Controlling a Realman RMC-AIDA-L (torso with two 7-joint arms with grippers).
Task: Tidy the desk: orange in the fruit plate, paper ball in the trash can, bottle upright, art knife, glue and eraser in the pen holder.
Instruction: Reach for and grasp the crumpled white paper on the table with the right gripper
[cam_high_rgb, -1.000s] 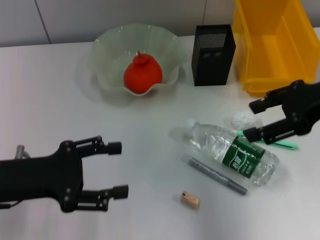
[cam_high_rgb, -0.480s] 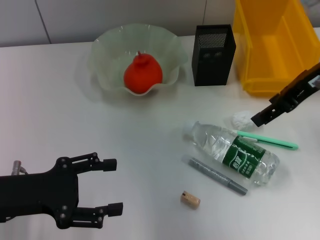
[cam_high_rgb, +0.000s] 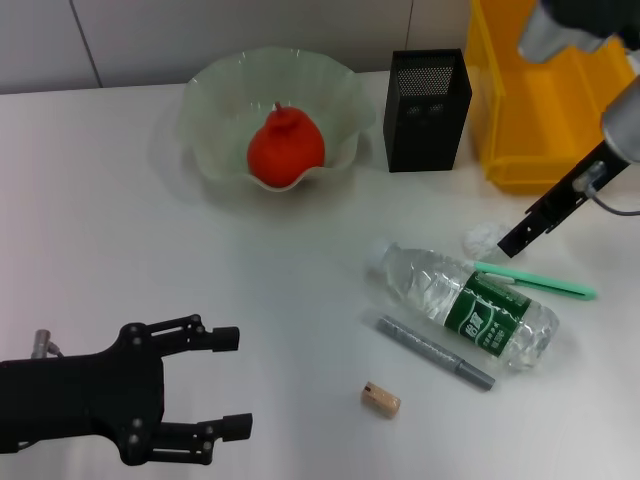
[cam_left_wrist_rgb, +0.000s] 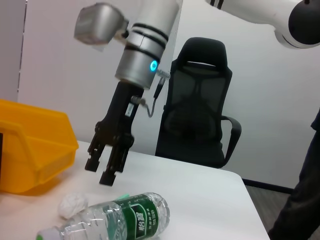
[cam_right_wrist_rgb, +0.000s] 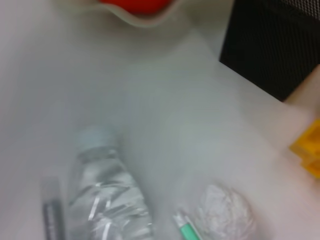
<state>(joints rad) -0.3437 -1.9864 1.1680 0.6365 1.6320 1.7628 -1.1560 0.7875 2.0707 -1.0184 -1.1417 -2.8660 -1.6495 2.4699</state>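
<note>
The orange (cam_high_rgb: 286, 148) lies in the pale green fruit plate (cam_high_rgb: 210, 90). The bottle (cam_high_rgb: 465, 305) lies on its side on the desk, cap toward the plate; it also shows in the left wrist view (cam_left_wrist_rgb: 120, 217) and the right wrist view (cam_right_wrist_rgb: 107, 200). The paper ball (cam_high_rgb: 486, 238) sits just beyond it. My right gripper (cam_high_rgb: 515, 240) points down just above and right of the paper ball (cam_left_wrist_rgb: 72, 205), open and empty. The eraser (cam_high_rgb: 380, 399) lies near the front. The pen holder (cam_high_rgb: 427, 97) and trash can (cam_high_rgb: 545, 100) stand at the back. My left gripper (cam_high_rgb: 225, 383) is open and empty at the front left.
A thin green stick (cam_high_rgb: 535, 282) lies by the bottle's far side and a grey pen-like stick (cam_high_rgb: 433, 352) by its near side. In the left wrist view a black office chair (cam_left_wrist_rgb: 200, 115) stands beyond the table edge.
My right arm has swung down and its gripper now points steeply down by the paper ball. My left gripper has drawn back a little toward the front edge.
</note>
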